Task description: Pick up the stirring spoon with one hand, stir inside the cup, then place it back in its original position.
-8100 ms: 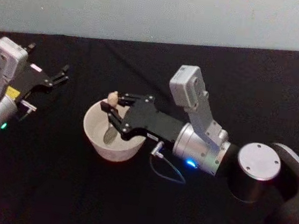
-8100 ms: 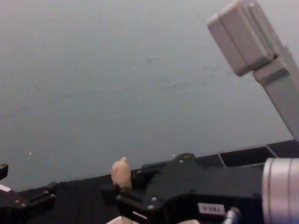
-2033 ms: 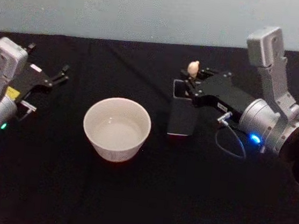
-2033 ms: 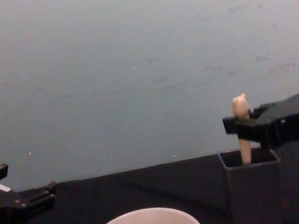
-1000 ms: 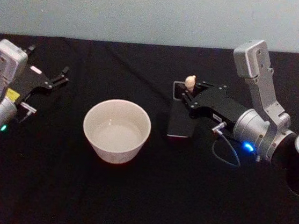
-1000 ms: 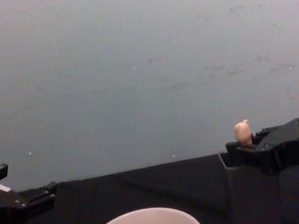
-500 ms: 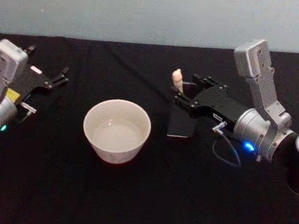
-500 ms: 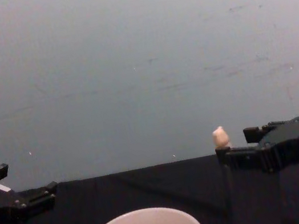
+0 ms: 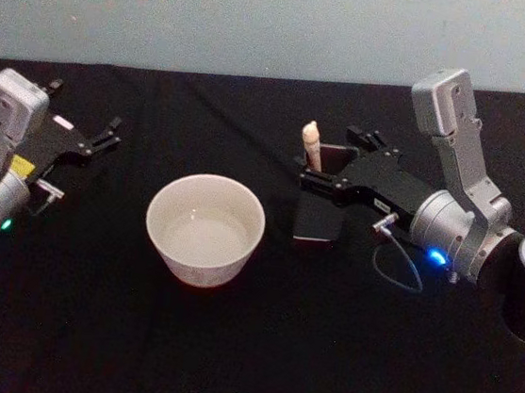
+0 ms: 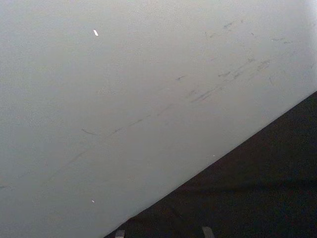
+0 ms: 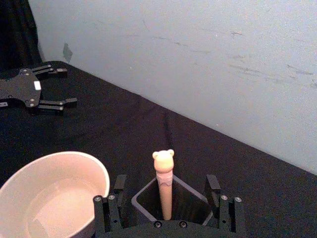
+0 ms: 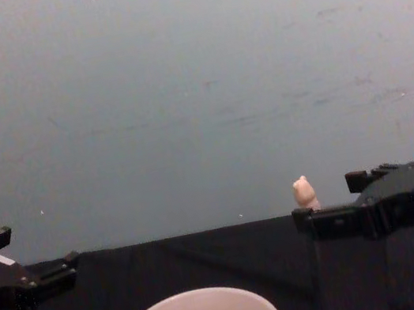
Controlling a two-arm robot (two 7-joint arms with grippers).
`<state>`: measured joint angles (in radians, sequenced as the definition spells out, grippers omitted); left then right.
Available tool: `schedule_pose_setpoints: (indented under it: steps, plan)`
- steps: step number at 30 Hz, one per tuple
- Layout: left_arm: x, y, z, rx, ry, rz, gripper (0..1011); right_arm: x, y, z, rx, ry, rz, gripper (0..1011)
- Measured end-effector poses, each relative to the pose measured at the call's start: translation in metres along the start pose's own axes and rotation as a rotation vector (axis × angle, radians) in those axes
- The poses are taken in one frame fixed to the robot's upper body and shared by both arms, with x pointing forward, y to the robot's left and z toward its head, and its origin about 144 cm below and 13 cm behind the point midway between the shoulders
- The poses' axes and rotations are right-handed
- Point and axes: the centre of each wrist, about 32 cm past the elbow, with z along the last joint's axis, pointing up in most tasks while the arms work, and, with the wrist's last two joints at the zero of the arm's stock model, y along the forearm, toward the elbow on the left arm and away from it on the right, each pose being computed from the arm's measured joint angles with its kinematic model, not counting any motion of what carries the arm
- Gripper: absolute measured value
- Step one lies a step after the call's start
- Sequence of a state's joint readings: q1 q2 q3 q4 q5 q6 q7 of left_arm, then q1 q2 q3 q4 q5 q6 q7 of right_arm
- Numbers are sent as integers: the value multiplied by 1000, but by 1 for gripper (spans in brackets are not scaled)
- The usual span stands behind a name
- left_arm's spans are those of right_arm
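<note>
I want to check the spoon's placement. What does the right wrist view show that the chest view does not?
Right wrist view alone: the holder's open inside, with the stirring spoon's handle standing in it, free between the open right gripper's fingers. Chest view alone: the right gripper from the side. Both: the cup and the parked left gripper.

Black cloth spread flat beneath the jaws of the right gripper and the left gripper, creased just ahead of the right jaws. Pale blue-grey wall well beyond both, faintly scratched. Dark curtain past the left jaws.
</note>
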<state>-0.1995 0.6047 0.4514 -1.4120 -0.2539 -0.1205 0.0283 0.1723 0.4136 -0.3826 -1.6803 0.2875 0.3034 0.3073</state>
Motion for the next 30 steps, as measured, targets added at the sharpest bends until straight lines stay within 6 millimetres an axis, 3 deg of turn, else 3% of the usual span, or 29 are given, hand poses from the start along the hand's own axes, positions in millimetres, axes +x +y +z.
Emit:
schedule_pose_setpoints:
  steps: [10,15,21,30]
  plan:
    - [0,0,0,0,0,0,1001,7,0,19,158,48,-50,1002]
    - [0,0,0,0,0,0,1001,13,5,20,237,72,-178,1002]
    - [0,0,0,0,0,0,1001,24,18,4,199,69,-358,1002]
    - [0,0,0,0,0,0,1001,31,33,-26,71,48,-431,1002]
